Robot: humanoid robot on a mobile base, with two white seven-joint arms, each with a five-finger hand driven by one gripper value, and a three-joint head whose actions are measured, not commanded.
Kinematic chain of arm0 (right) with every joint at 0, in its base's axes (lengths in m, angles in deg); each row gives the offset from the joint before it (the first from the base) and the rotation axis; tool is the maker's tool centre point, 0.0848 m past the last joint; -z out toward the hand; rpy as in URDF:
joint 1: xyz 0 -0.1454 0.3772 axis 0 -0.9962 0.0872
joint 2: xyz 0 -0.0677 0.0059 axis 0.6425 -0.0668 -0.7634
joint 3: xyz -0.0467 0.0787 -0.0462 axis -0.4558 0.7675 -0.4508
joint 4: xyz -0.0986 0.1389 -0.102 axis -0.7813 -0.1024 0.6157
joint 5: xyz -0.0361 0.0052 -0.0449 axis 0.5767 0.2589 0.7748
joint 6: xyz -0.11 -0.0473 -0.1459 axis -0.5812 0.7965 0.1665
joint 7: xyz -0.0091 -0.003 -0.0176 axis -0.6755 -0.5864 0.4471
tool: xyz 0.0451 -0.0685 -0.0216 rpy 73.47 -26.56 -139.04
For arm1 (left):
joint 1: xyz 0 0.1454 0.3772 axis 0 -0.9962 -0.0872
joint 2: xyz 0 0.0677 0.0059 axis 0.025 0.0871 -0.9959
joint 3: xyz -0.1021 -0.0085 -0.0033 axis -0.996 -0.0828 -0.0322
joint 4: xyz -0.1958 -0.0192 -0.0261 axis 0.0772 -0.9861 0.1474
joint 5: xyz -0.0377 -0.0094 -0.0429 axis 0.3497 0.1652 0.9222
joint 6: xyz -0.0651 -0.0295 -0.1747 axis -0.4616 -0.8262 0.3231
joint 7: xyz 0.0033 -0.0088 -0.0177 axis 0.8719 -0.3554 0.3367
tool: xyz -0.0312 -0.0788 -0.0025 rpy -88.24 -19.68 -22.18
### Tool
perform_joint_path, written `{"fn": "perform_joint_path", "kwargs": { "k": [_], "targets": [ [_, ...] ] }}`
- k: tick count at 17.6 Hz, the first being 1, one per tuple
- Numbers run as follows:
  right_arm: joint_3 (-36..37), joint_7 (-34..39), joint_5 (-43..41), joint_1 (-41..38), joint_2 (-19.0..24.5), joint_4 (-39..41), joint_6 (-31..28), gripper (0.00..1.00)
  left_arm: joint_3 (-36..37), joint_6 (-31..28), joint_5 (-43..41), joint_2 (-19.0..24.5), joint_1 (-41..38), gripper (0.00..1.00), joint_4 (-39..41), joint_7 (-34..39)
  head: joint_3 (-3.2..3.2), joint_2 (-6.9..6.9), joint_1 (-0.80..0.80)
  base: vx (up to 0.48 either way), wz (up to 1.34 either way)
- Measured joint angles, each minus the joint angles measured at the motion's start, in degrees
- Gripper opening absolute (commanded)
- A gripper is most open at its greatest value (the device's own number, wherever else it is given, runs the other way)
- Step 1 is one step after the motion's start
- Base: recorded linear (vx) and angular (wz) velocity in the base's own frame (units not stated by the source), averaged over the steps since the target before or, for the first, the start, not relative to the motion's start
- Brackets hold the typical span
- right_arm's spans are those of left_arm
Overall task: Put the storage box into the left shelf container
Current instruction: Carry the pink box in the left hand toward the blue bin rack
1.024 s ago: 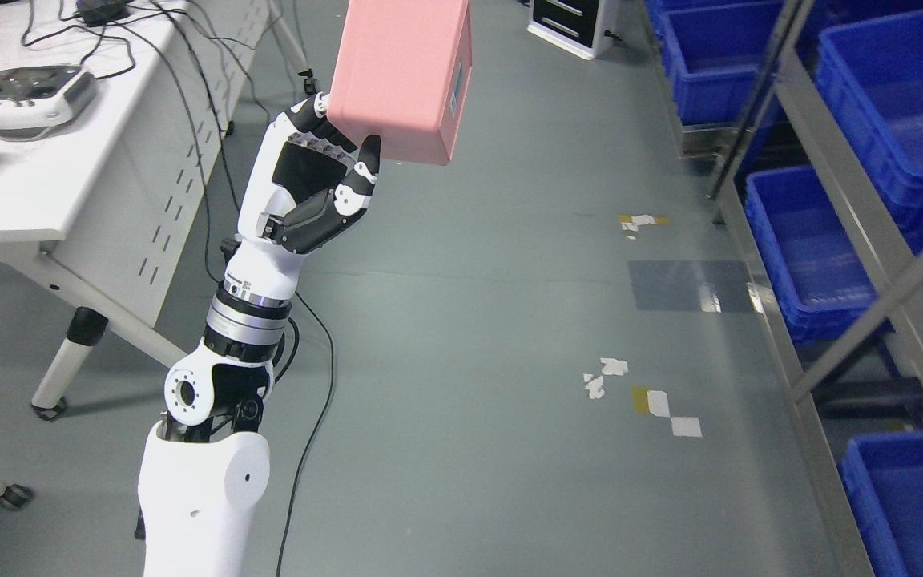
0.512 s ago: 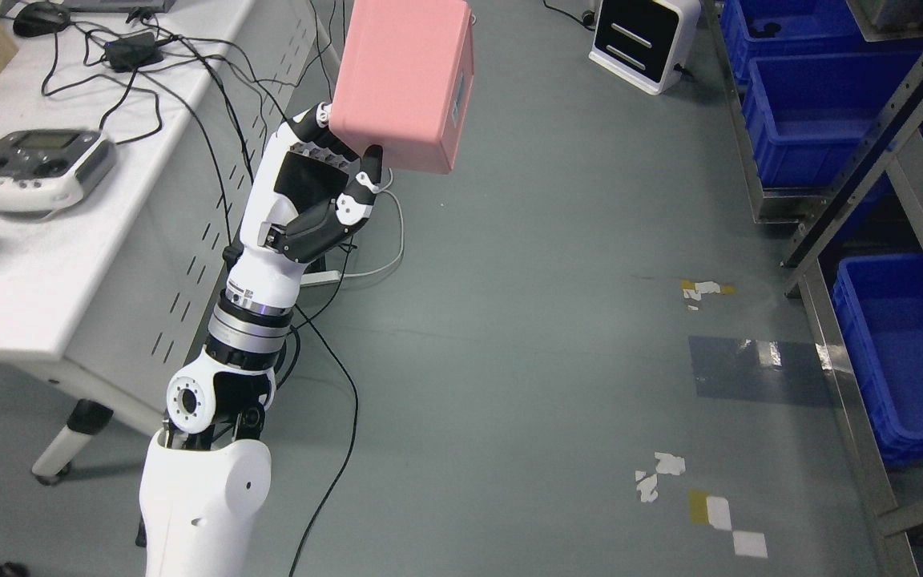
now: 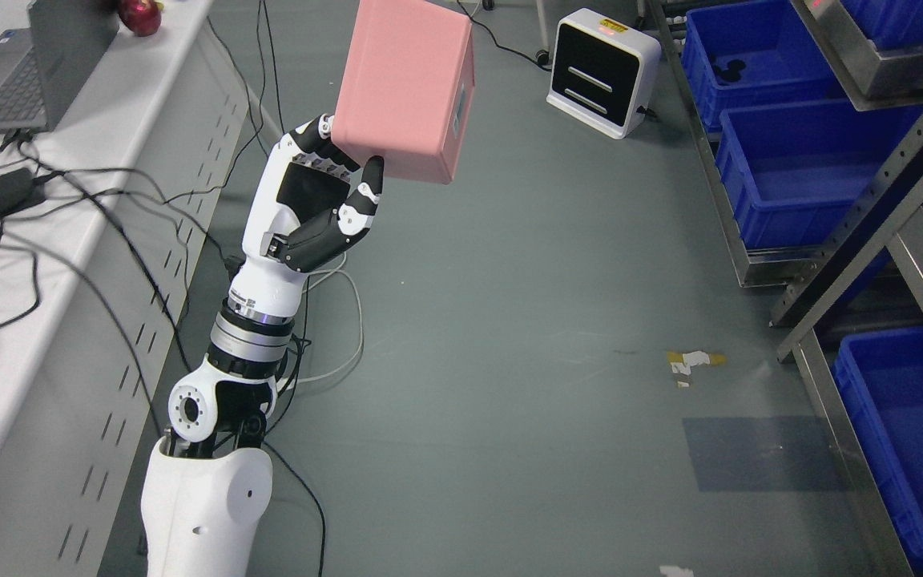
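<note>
— Box (image 3: pixel 405 88) status?
— I see my left hand (image 3: pixel 313 200) grasping it from below, raised over the floor (image 3: pixel 525 336), well left of the blue bins (image 3: pixel 798 160) on the shelf (image 3: pixel 886 200).

One pink storage box (image 3: pixel 405 88), several blue bins (image 3: pixel 798 172), one laptop (image 3: pixel 13 88).

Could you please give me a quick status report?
Left hand shut on pink rectangular storage box, held aloft. Right hand unseen. Blue plastic shelf bins at right; open floor between.
</note>
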Motion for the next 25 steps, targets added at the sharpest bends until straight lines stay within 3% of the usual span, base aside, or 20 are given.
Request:
{"fn": "perform_joint_path", "kwargs": {
  "k": [16,20,25],
  "targets": [
    [0.0,0.0,0.0,0.0,0.0,0.0,0.0,1.00,0.5,0.4,0.0,0.0,-1.2,0.02,0.1,-0.1,0.00,0.03,0.00,0.549,-0.44],
    [0.0,0.0,0.0,0.0,0.0,0.0,-0.1,1.00,2.0,1.9,0.0,0.0,-5.3,0.02,0.1,-0.8,0.00,0.03,0.00,0.293,-1.06],
    [0.0,0.0,0.0,0.0,0.0,0.0,-0.3,1.00,5.5,8.5,-0.2,0.0,-16.3,0.02,0.1,-3.8,0.00,0.03,0.00,0.198,-1.07]
  ]
}}
